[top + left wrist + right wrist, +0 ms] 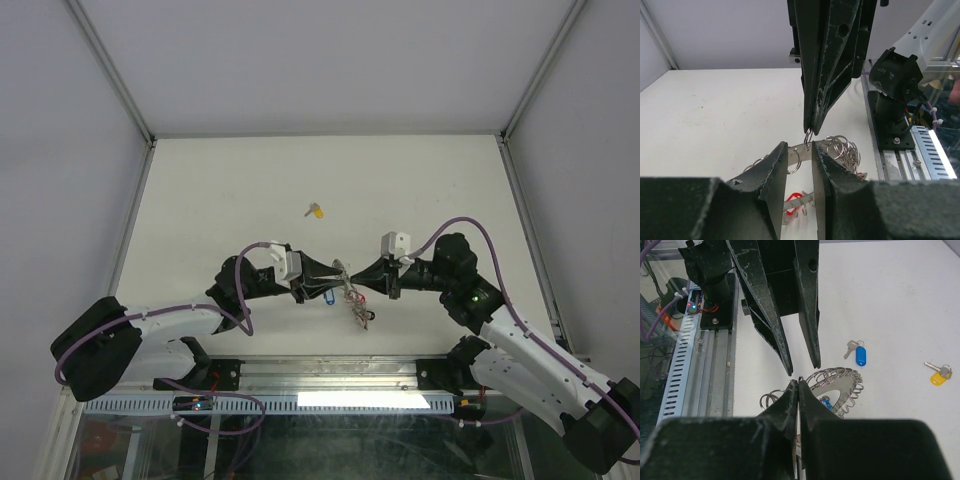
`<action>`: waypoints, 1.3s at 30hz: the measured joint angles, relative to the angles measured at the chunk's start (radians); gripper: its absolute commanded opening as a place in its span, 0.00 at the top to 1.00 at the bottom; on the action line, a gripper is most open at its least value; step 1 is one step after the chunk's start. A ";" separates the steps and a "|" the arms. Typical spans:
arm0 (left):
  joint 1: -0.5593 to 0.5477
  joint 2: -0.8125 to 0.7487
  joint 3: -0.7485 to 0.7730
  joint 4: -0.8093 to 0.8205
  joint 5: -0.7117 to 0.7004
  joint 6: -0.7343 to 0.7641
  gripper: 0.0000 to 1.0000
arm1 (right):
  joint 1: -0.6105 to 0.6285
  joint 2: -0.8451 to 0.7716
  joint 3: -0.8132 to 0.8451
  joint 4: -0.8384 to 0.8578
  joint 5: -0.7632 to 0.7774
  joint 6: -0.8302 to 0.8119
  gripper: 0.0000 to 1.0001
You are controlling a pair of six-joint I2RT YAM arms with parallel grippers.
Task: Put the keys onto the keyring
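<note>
Silver looped keyring, blue-tagged key

Soft, even light falls from above, and the white table looks bright all around the jaws. Shadows under both arms are faint and fuzzy. At the table's near edge, near the arm bases, a white strip of glare burns out on the metal rail. In each wrist view the near jaws are dark and very blurry. The left gripper is a smudge low in its picture, and so is the right gripper. Just past the jaw tips things turn sharp. The keyring between the jaws glints with small bright spots. The far jaws look crisp, scratches showing.
</note>
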 measured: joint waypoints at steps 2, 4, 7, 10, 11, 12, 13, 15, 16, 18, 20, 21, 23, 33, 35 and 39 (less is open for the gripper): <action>-0.001 -0.006 -0.002 0.001 -0.002 0.002 0.74 | 0.000 0.001 -0.016 0.020 0.003 0.015 1.00; -0.001 -0.023 -0.008 0.000 -0.009 0.004 0.72 | 0.000 0.001 -0.031 0.039 0.007 0.030 1.00; -0.001 -0.066 -0.026 -0.004 -0.034 0.009 0.71 | 0.000 -0.002 -0.058 0.085 0.030 0.068 1.00; -0.001 -0.100 -0.036 -0.007 -0.052 0.014 0.73 | 0.000 -0.010 -0.099 0.159 0.061 0.121 1.00; -0.001 -0.107 -0.038 -0.007 -0.056 0.014 0.74 | 0.000 -0.013 -0.117 0.187 0.077 0.143 1.00; -0.001 -0.111 -0.040 -0.008 -0.059 0.013 0.75 | 0.000 -0.018 -0.138 0.220 0.092 0.167 1.00; -0.001 -0.115 -0.041 -0.008 -0.060 0.013 0.77 | 0.000 -0.023 -0.156 0.246 0.105 0.187 1.00; -0.001 -0.116 -0.048 -0.001 -0.065 0.008 0.83 | 0.000 -0.035 -0.207 0.319 0.139 0.238 1.00; -0.001 -0.116 -0.054 0.001 -0.070 0.003 0.85 | 0.000 -0.039 -0.226 0.347 0.151 0.258 1.00; -0.001 -0.112 -0.064 0.005 -0.085 -0.005 0.86 | 0.000 -0.050 -0.272 0.421 0.181 0.308 1.00; -0.001 -0.098 -0.066 0.017 -0.092 -0.013 0.86 | 0.000 -0.061 -0.307 0.484 0.206 0.350 1.00; -0.001 -0.089 -0.066 0.022 -0.094 -0.017 0.86 | 0.000 -0.064 -0.319 0.510 0.214 0.364 1.00; -0.001 -0.056 -0.066 0.045 -0.098 -0.027 0.85 | 0.000 -0.069 -0.343 0.572 0.233 0.394 1.00; -0.001 0.096 -0.035 0.075 -0.034 -0.050 0.75 | 0.000 -0.068 -0.403 0.752 0.246 0.443 1.00; -0.001 0.098 -0.035 0.088 -0.017 -0.049 0.75 | 0.000 -0.067 -0.404 0.760 0.244 0.442 1.00; -0.001 0.098 -0.034 0.113 0.008 -0.040 0.78 | 0.000 -0.066 -0.404 0.768 0.231 0.438 1.00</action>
